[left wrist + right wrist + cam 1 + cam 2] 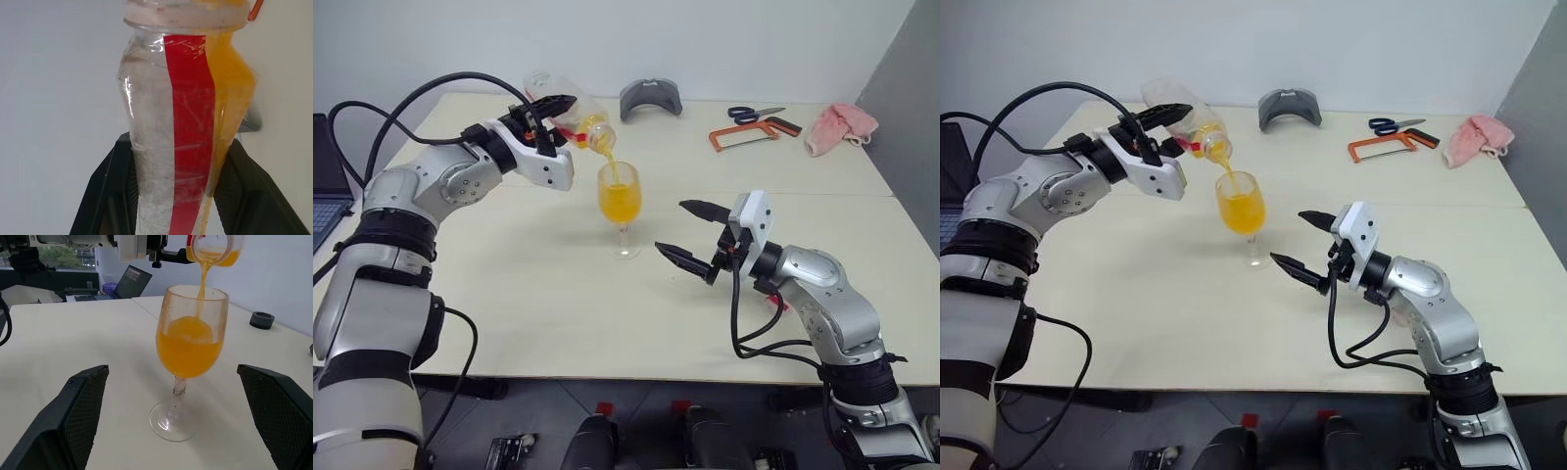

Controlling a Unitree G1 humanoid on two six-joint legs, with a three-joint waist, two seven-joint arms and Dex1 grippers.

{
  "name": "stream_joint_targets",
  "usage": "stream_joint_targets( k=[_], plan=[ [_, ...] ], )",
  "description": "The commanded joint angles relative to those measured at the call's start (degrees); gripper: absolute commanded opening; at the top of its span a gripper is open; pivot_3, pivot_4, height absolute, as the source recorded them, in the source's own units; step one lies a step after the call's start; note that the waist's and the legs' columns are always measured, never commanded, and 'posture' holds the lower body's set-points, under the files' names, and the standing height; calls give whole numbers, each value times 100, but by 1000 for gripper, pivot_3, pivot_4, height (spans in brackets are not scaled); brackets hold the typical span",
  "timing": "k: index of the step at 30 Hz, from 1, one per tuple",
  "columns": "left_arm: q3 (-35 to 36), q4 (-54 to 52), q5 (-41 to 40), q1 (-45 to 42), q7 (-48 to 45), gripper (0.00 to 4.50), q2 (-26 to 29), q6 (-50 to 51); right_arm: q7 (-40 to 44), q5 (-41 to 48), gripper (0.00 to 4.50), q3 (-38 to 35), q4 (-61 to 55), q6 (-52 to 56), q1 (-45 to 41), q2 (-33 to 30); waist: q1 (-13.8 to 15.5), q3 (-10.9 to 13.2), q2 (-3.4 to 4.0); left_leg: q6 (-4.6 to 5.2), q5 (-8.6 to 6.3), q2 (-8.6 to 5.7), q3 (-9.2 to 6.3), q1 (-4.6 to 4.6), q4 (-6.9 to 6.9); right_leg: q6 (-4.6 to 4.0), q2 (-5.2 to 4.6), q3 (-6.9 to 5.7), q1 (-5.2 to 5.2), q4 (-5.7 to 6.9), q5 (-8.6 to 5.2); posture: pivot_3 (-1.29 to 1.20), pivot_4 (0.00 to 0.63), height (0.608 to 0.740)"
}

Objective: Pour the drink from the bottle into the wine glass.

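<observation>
Broadly, the cream table (509,323) lies bare across its near half, with open surface on both sides of the wine glass (620,201), which stands upright near the middle, well in from every edge. Along the far edge sit a grey curved piece (651,98), an orange hacksaw (751,134), blue-handled scissors (752,114) and a pink cloth (842,127) — all well apart from the glass. A laptop (325,176) shows at the table's left edge.

The left gripper (548,117) is clamped on the bottle (570,111), tipped mouth-down just above the glass rim; the drink (188,345) streams in, and the bowl is over half full. The right gripper (690,233) hovers beside the glass — fingers (78,416) spread wide, holding nothing.
</observation>
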Motion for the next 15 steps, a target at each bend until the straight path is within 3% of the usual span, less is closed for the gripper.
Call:
stream_joint_targets(
  k=[1, 15],
  plan=[
    [233, -89, -389, -77, -83, 1671, -32, 66, -16, 35, 4500, 15, -242, -88, -23, 39, 2, 0, 0, 0, 0, 0, -1, 0, 1, 0, -1, 0, 0, 0, 0, 0, 150, 740],
    [865, -1141, -1940, 878, -1151, 1671, -418, 923, -98, -44, 4500, 72, -295, -152, -101, 124, -9, -1, 0, -1, 1, 3, -2, 0, 3, 0, -2, 1, -1, 4, 0, 0, 150, 740]
  ],
)
